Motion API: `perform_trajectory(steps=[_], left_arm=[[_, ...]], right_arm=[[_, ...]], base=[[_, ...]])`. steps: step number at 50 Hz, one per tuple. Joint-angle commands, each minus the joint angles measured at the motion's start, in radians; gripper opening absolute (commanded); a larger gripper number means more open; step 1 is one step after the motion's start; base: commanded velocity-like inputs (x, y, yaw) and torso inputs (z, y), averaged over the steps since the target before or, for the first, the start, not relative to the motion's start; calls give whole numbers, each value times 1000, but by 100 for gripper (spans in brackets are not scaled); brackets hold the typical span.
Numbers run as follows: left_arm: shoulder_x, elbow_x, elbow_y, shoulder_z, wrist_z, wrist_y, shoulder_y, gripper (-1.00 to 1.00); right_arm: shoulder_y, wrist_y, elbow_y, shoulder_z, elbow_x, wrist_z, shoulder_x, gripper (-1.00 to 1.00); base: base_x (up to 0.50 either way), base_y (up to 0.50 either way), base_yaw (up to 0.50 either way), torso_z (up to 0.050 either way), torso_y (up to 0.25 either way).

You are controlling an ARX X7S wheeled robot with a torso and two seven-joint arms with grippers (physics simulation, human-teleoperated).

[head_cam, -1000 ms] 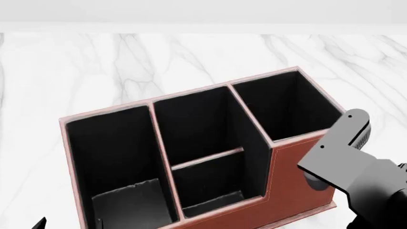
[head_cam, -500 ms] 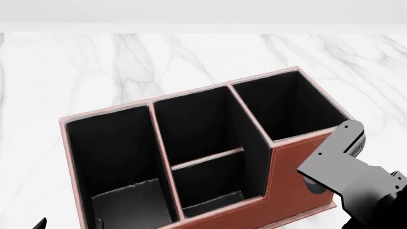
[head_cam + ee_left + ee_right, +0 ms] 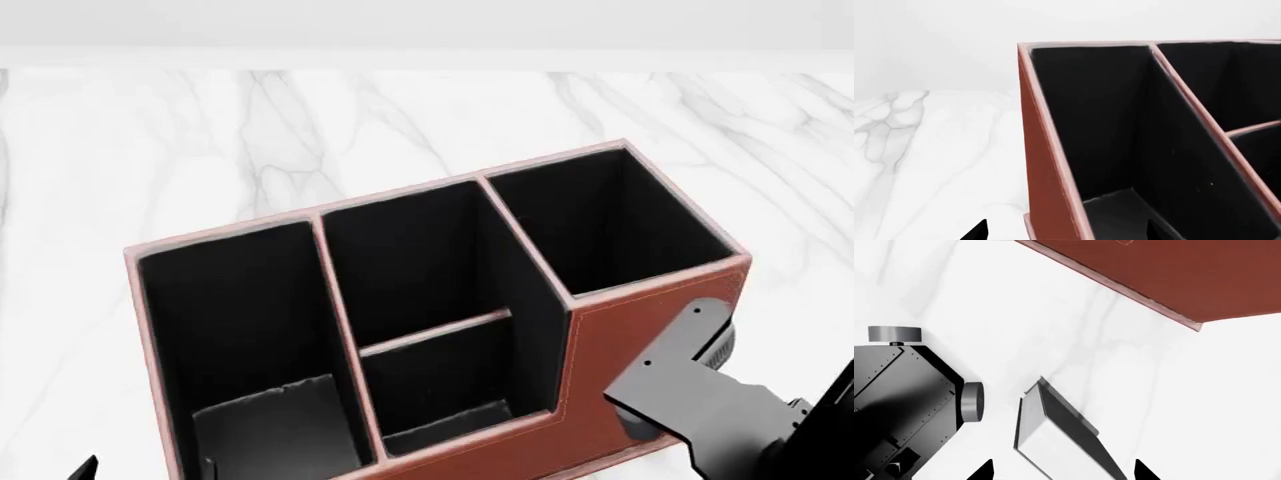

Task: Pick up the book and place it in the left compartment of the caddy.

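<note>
The book (image 3: 1054, 432) lies on the worktop (image 3: 1174, 400) near the caddy (image 3: 607, 330). The right hand (image 3: 1062, 471) is open above it, holding nothing; the left hand's (image 3: 1064, 234) state cannot be told.

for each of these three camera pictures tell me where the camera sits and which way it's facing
Head view: on the robot's head, facing forward and down over the caddy on the marble table; the right arm shows at the lower right.
Left wrist view: near the left gripper, looking into the left compartment; only dark fingertips show.
Right wrist view: near the right gripper, looking at the book on the table; fingertips and an arm segment show.
Shared: the caddy's reddish-brown wall appears in all three.
</note>
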Motion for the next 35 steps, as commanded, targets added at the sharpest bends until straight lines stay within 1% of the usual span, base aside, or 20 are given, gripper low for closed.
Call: perform_trajectory(steps=[1,35], left_arm=[[-4,-6,3,4,-3,0,-1,100],[-15,-28,14,17,-12,-3,3,100]], right_arm=[[-49,-19,15,-17,-11,-14,-14,100],[-153,-44,94,-68,-54,-46,-47,100]], base=[[0,0,0,0,0],[0,0,0,0,0]])
